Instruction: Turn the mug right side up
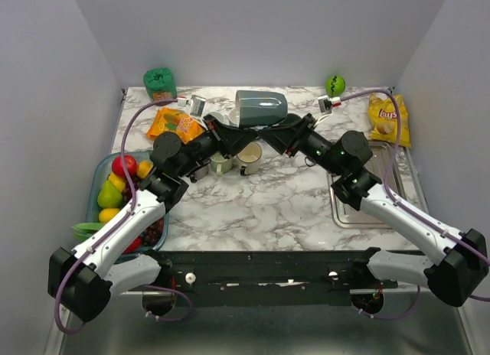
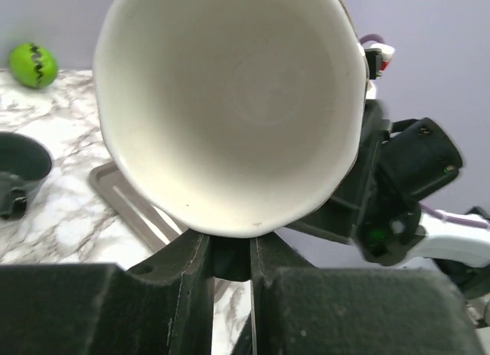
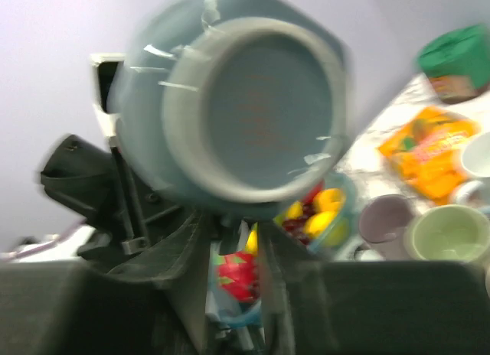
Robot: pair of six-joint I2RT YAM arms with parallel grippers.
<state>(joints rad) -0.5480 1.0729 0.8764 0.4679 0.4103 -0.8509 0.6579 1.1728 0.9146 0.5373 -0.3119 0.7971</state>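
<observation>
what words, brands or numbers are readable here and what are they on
No text reads clearly.
yellow bag: red logo, too small to read.
orange bag: print too blurred.
green-topped container: label too blurred.
mug: no lettering visible.

Grey-blue outside and plain white inside on the mug; white marble with grey veining across the bench. Bright green with a black zigzag on the ball, yellow on the crisp bag, orange on the snack packet, dark green on the pouch. Red, yellow and green among the fruit in the blue-tinted bowl, with a pale green cup beside a cream cup.
</observation>
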